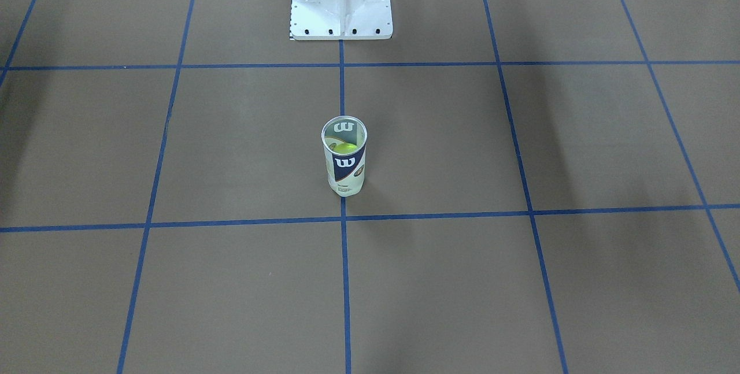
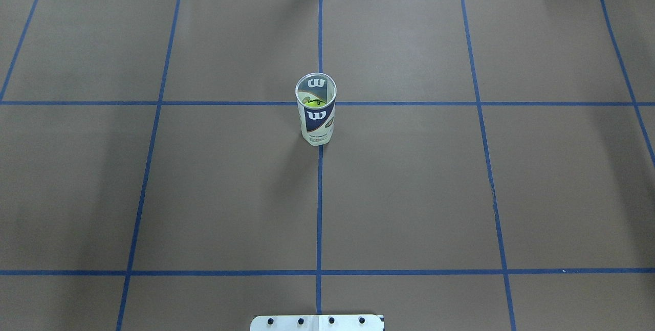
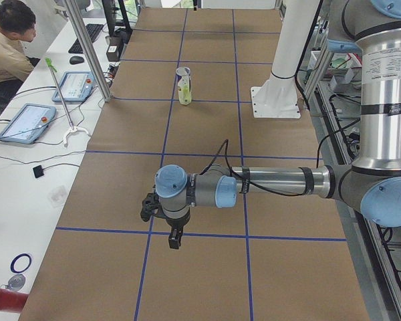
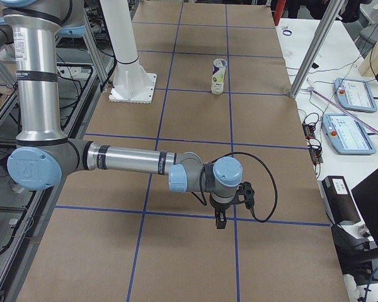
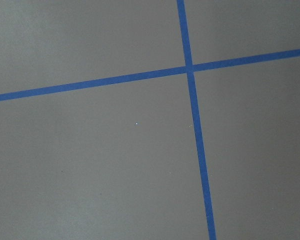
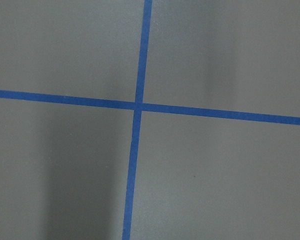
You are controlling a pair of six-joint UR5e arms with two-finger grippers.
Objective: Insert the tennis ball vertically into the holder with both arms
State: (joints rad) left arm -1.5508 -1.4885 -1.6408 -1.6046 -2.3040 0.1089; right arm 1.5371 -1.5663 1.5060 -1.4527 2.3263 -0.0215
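Note:
The holder [image 1: 345,169] is a clear tube with a white and navy label and a "W" logo. It stands upright and open-topped on the centre blue line [image 2: 317,121]. A yellow-green tennis ball [image 1: 346,147] lies inside it [image 2: 316,101]. My left gripper [image 3: 174,241] hangs low over the table far from the holder [image 3: 184,87], near the table's end. My right gripper [image 4: 221,221] hangs the same way at the other end, far from the holder [image 4: 218,77]. Both show only in side views, so I cannot tell whether they are open or shut. The wrist views show only brown table and blue tape.
The white pedestal base [image 1: 341,1] stands behind the holder on the robot's side [image 2: 317,322]. A seated operator [image 3: 7,40] and tablets [image 3: 27,122] are at a side bench. Metal frame posts [image 3: 87,47] stand at the table's edge.

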